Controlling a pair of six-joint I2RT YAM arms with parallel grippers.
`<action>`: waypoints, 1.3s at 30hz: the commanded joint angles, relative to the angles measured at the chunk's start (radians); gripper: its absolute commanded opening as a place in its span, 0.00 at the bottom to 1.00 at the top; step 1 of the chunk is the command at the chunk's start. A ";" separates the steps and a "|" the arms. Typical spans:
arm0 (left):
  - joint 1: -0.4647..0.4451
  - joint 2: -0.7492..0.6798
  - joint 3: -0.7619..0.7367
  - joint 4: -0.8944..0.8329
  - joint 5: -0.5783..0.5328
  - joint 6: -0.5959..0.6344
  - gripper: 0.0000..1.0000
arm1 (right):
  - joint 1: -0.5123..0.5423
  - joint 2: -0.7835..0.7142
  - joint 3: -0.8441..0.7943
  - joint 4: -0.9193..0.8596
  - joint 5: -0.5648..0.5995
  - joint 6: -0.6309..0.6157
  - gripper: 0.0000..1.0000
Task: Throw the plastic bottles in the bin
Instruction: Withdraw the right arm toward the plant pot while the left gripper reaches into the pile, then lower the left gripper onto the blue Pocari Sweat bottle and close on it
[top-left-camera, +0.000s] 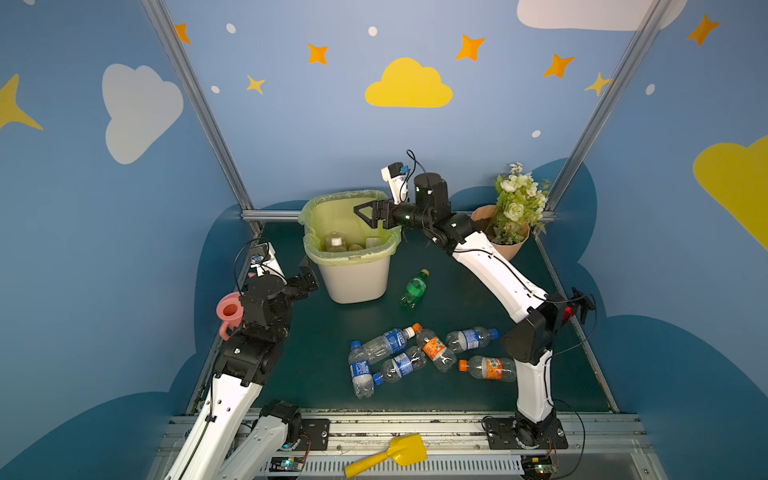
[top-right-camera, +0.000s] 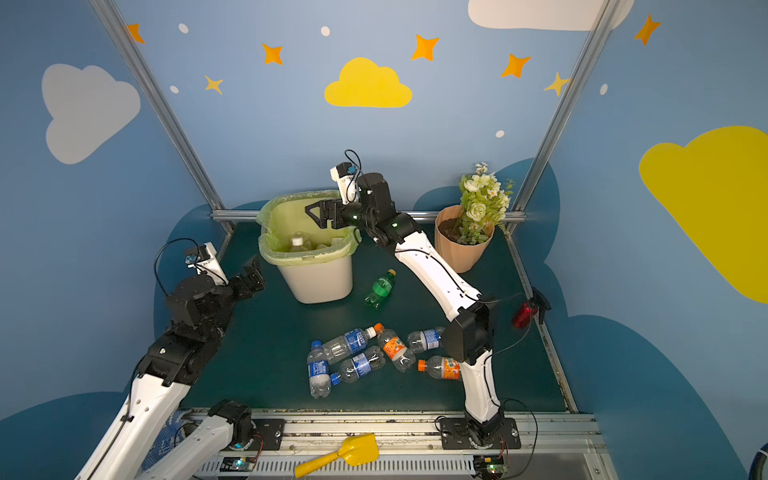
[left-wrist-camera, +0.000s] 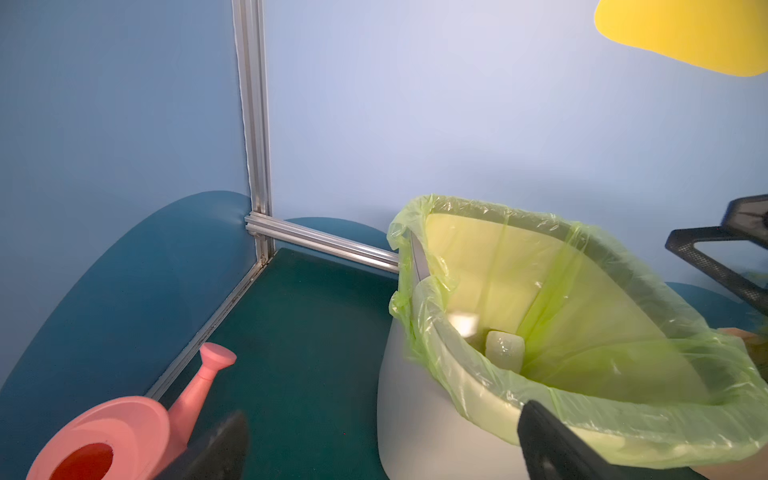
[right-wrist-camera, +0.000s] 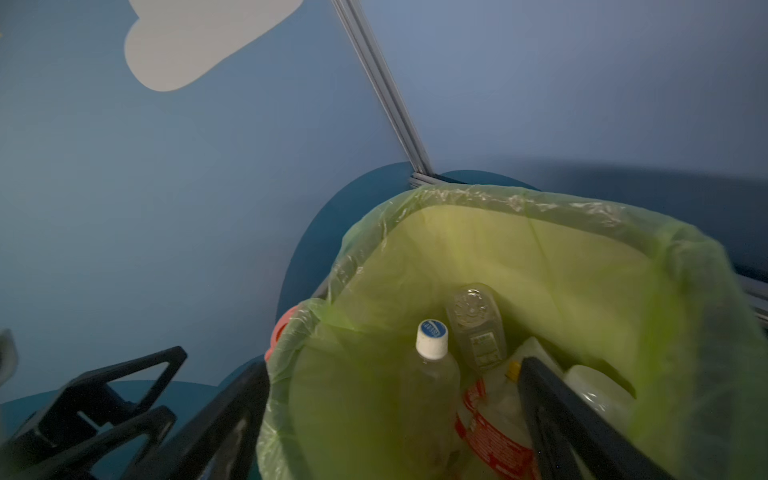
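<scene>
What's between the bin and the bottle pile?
Only the green bottle, on its side; otherwise bare mat. Shows in both top views.

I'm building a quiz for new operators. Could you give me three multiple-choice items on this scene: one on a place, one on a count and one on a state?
1. Where does the green bottle lie?
A. inside the bin
B. on the mat beside the bin
C. upright at the front edge

2. How many orange-labelled bottles lie on the mat?
A. one
B. four
C. two

3. How is the right gripper above the bin?
A. fingers open, empty
B. shut on a bottle
C. shut on the bag

Key:
1 B, it lies on its side right of the bin.
2 C, a second one lies in the same cluster.
3 A, the right wrist view shows nothing held.
</scene>
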 joint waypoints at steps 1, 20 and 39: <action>0.003 -0.023 0.004 0.007 0.093 0.075 1.00 | -0.039 -0.204 -0.024 -0.026 0.083 -0.102 0.94; -0.318 0.006 0.010 0.042 -0.021 0.269 1.00 | -0.317 -0.723 -0.941 0.072 0.277 0.100 0.96; -0.579 0.442 0.166 -0.345 0.244 0.380 1.00 | -0.481 -0.873 -1.246 0.054 0.304 0.209 0.96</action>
